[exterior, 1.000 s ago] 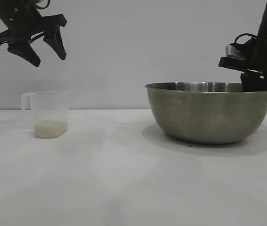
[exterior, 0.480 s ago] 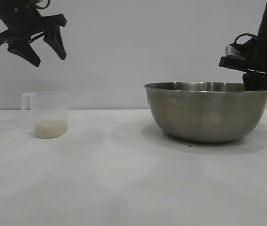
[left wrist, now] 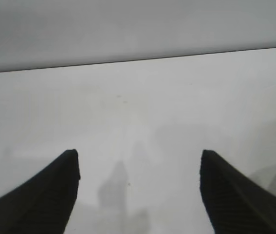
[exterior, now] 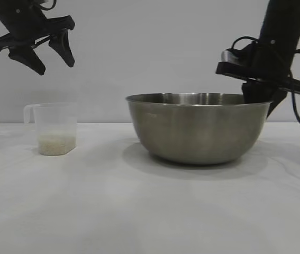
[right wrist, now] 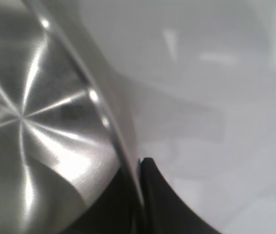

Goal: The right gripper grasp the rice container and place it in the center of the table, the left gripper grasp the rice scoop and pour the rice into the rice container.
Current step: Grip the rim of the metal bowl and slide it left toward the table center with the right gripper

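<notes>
One rice container [exterior: 198, 129], a wide steel bowl, sits on the table [exterior: 139, 211] a little right of the middle, its base flat on the white surface. The right gripper [exterior: 260, 98] comes down on the bowl's right-hand rim, its fingers pinched shut on the thin edge: the wrist view shows the rim [right wrist: 113, 131] running between one finger inside the bowl and one finger [right wrist: 164, 200] outside (the inner one is a dark shape against the brushed steel). The bowl's inside [right wrist: 26, 122] looks bare there.

Well apart to the left stands one rice scoop [exterior: 55, 128], a frosted plastic cup, upright, handle pointing left. A thin pale layer of rice [exterior: 56, 142] lies in its bottom.

Above the scoop and clear of it hangs the left gripper [exterior: 54, 62], its two fingers spread wide and holding nothing; its own camera shows both fingertips [left wrist: 55, 195] apart over bare table.

So: one bowl, one scoop, two grippers.
</notes>
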You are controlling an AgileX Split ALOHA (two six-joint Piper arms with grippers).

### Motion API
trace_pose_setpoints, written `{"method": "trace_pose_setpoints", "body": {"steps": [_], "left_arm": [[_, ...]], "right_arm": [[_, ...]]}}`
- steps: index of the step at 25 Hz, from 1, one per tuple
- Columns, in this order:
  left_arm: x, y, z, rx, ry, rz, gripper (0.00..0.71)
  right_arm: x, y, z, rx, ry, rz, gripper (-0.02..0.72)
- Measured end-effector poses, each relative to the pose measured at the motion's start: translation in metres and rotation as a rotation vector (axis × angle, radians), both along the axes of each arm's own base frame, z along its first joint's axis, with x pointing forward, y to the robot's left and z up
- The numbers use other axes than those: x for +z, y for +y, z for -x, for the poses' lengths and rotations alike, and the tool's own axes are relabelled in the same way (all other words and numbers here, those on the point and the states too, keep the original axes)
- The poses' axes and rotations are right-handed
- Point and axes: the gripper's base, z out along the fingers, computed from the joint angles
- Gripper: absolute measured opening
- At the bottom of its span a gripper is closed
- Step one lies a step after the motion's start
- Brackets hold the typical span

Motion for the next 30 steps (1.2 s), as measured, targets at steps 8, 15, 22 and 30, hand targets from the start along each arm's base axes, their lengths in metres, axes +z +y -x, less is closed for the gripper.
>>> {"method": "trace_pose_setpoints", "body": {"steps": [8,15,22,30], "left_arm": [[0.0,0.0,0.0,0.0,0.0,0.0,0.545],[0.0,0.0,0.0,0.0,0.0,0.0,0.545],[0.0,0.0,0.0,0.0,0.0,0.0,0.545],[0.0,0.0,0.0,0.0,0.0,0.0,0.545]], "right_arm": [[0.0001,0.0077,0.0025,0.015,0.001,-0.003,0.0],[-0.0002,0.0054,0.0019,0.013,-0.004,0.024,0.0],[-0.0002,0.0052,0.002,0.014,-0.003,0.027,0.064],[-0.0003,0.005,0.0019,0.015,-0.004,0.029,0.33]]}}
